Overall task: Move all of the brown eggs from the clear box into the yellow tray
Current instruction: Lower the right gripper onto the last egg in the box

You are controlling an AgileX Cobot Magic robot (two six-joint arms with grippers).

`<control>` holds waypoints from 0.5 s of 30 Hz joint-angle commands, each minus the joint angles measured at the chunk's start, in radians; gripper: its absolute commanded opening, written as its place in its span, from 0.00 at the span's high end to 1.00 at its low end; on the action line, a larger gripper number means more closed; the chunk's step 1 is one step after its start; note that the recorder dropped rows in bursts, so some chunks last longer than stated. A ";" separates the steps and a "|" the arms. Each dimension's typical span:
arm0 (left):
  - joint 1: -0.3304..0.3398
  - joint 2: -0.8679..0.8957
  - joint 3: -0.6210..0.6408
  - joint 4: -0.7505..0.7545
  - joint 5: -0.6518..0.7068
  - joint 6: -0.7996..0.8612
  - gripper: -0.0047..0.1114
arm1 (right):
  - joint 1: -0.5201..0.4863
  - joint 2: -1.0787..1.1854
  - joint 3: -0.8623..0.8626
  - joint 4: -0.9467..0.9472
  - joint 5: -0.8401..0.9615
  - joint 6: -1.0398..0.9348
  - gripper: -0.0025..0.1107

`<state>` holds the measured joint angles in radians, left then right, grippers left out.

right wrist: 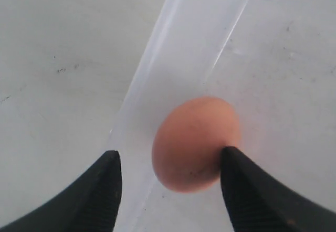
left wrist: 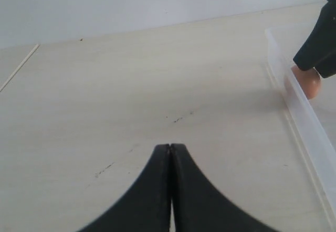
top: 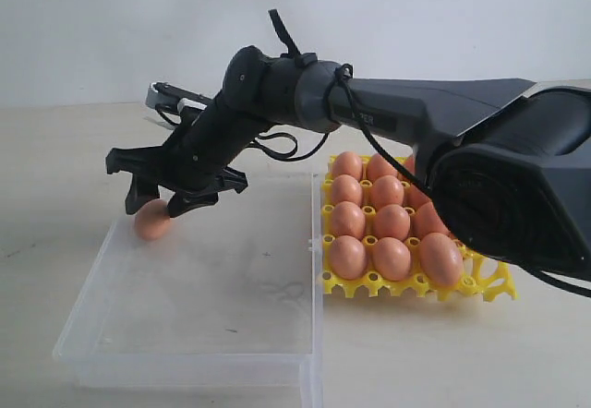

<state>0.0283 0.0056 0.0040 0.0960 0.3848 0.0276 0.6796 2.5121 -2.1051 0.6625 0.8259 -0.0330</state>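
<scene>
1. Exterior view. We see the clear box (top: 185, 360) on the table (top: 55, 196) at 7 o'clock of the scene, with the yellow tray (top: 369, 285) just beside it at its 3 o'clock. Brown eggs (top: 392, 222) sit upright in the tray's cups, in rows; the right arm (top: 416, 117) hides the tray's 1 o'clock part. A lone brown egg (top: 152, 223) lies on the box floor at the box's 10 o'clock corner, close to the wall. The right arm reaches across from 3 o'clock, and the right gripper (top: 154, 209) is lowered over this egg, its two fingers spread and set one on each side of it.

2. Left wrist view. We see the left gripper (left wrist: 170, 148) with its fingers pressed together and nothing between them, above bare table (left wrist: 131, 85). One wall of the clear box (left wrist: 304, 117) shows, with the lone brown egg (left wrist: 308, 83) just inside it and a dark finger of the right gripper (left wrist: 320, 48) over the egg.

3. Right wrist view. We see the right gripper (right wrist: 169, 156) spread wide around the lone brown egg (right wrist: 194, 143). One finger (right wrist: 247, 190) touches the egg's side; the other finger (right wrist: 100, 190) stands apart from it, on the inner side of the clear box's wall (right wrist: 178, 48). The egg rests on the box floor, close to that wall.
</scene>
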 commanded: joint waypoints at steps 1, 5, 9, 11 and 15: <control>0.002 -0.006 -0.004 -0.001 -0.006 -0.005 0.96 | 0.000 0.011 -0.008 -0.004 -0.020 0.000 0.49; 0.002 -0.006 -0.004 -0.001 -0.006 -0.005 0.96 | 0.000 0.025 -0.008 -0.008 -0.047 0.004 0.49; 0.002 -0.006 -0.004 -0.001 -0.006 -0.005 0.96 | 0.000 0.044 -0.008 -0.010 -0.072 0.012 0.49; 0.002 -0.006 -0.004 -0.001 -0.006 -0.005 0.96 | 0.000 0.050 -0.008 -0.010 -0.080 0.018 0.49; 0.002 -0.006 -0.004 -0.001 -0.006 -0.005 0.96 | 0.000 0.054 -0.008 -0.019 -0.083 -0.002 0.60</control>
<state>0.0283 0.0056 0.0040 0.0960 0.3848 0.0276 0.6796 2.5632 -2.1051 0.6584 0.7567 -0.0143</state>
